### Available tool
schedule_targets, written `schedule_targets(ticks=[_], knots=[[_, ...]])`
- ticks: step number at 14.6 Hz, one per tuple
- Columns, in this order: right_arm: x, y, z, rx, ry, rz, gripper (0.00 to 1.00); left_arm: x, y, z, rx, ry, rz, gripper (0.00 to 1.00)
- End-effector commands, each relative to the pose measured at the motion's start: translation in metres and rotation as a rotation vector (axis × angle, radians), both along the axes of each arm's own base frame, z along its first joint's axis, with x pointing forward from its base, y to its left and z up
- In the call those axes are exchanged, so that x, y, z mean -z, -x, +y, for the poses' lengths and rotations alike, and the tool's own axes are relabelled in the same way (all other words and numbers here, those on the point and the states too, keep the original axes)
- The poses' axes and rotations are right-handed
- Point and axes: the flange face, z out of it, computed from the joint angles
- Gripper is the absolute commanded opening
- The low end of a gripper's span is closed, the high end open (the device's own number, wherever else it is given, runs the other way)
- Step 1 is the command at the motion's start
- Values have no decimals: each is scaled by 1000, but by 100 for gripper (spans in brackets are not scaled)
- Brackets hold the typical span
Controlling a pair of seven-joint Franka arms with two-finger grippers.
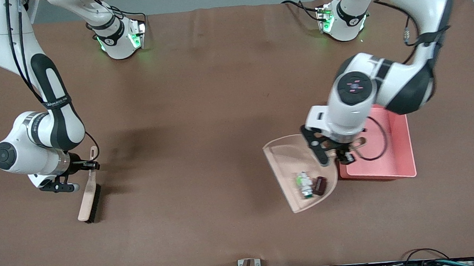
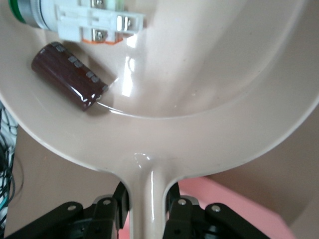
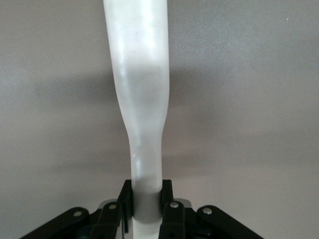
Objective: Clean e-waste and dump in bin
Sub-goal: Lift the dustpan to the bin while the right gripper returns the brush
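Front view: the left gripper (image 1: 344,155) holds a beige dustpan (image 1: 283,163) by its handle, beside the pink bin (image 1: 404,138) at the left arm's end of the brown tabletop (image 1: 202,110). The pan's open mouth faces away from the bin, and its rounded back end by the handle lies just beside the bin's wall. Both pieces of e-waste lie in the pan: the white component (image 1: 305,184) with orange parts and a green tip, and the dark maroon block (image 1: 320,185) touching or just beside it. The arm's body hides the grip itself here.

Left wrist view: the jaws are clamped narrow on the dustpan's handle (image 2: 148,199), one black finger (image 2: 119,199) on each side. The maroon block (image 2: 70,76) and the white component (image 2: 94,22) rest on the pan's floor, near its curved back wall; a strip of pink bin (image 2: 234,209) shows beneath the pan.

Front view again: the right gripper (image 1: 85,165) grips a brush (image 1: 88,197) near the right arm's end of the tabletop, its dark bristles along one edge.

Right wrist view: the jaws are closed narrow around the brush's pale handle (image 3: 142,99), over bare tabletop; the bristles are not seen here.
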Motion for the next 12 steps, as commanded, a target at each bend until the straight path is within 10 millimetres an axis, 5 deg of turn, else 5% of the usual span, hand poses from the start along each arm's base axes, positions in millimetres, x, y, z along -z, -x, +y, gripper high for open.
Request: schedule_targets(ticks=[1,5,11,12], knots=[[-10,6,2,-1,-2,-10,21,-23,20,66,20,-16,24,1],[-11,6,6,-11,-3,-10,44,-31,39,114,96,-68,73,1],[-19,-1,8,-25,-3,-29,58,-13,66,120,168,-160,170,1],[-20,-2,9,-28,-1,-32,60,-14,68,133,176,-173,179,1]])
